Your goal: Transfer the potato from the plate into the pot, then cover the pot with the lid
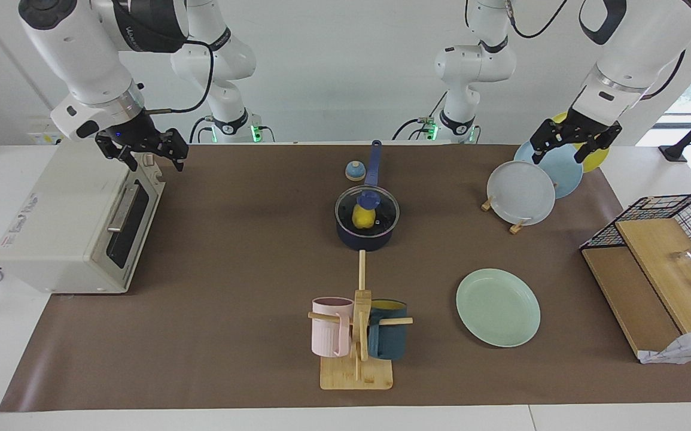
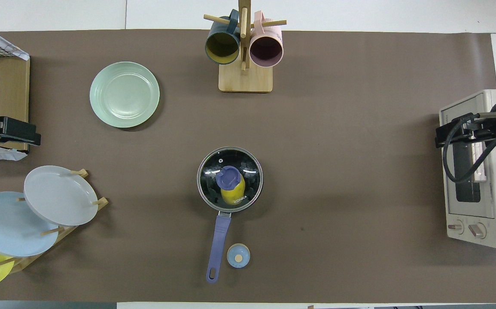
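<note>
- The potato [image 1: 363, 218] lies inside the pot [image 1: 367, 236] under the glass lid [image 1: 381, 209], mid-desk — the mint plate [image 1: 498, 307] sits bare, farther from the robots.
- Left gripper [image 1: 571, 141] hangs over the plate rack [image 1: 516, 226], jaws spread, holding nothing.
- Right gripper [image 1: 148, 150] hangs over the toaster oven [image 1: 64, 227], jaws spread, empty — both well apart from the pot; I judge no move remains.

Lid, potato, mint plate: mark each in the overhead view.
lid [image 2: 213, 165]: overhead view, on the clear glass beside the knob.
potato [image 2: 230, 195]: overhead view, on its yellow body seen through the glass.
mint plate [image 2: 124, 95]: overhead view, on its bare centre.
</note>
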Action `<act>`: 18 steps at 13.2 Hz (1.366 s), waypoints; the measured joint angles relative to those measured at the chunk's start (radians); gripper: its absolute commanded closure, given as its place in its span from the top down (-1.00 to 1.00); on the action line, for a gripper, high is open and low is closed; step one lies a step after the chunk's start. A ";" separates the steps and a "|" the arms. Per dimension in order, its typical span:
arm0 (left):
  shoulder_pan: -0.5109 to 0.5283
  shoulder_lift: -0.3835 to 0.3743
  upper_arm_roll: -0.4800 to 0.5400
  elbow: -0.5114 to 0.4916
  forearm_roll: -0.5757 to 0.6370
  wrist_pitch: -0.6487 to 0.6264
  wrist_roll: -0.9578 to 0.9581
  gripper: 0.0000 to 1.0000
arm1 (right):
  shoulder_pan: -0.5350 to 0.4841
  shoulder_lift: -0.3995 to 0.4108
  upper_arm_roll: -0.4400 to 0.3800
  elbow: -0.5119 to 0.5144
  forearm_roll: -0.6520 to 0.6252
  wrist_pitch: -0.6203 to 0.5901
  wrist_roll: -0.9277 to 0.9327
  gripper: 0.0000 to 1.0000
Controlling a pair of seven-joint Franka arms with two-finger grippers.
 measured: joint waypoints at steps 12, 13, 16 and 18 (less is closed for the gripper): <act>0.000 0.000 0.000 0.000 0.000 0.000 0.000 1.00 | -0.018 0.017 0.017 0.010 -0.001 -0.006 0.000 1.00; 0.000 0.000 0.000 0.000 0.000 0.000 0.000 1.00 | -0.020 0.024 0.017 0.010 -0.001 -0.006 0.000 1.00; 0.000 0.000 0.000 0.000 0.000 0.000 0.000 1.00 | -0.023 0.027 0.011 0.016 -0.001 -0.006 0.000 1.00; 0.000 0.000 0.000 0.000 0.000 0.000 0.000 1.00 | -0.023 0.027 0.010 0.020 -0.001 -0.006 0.000 1.00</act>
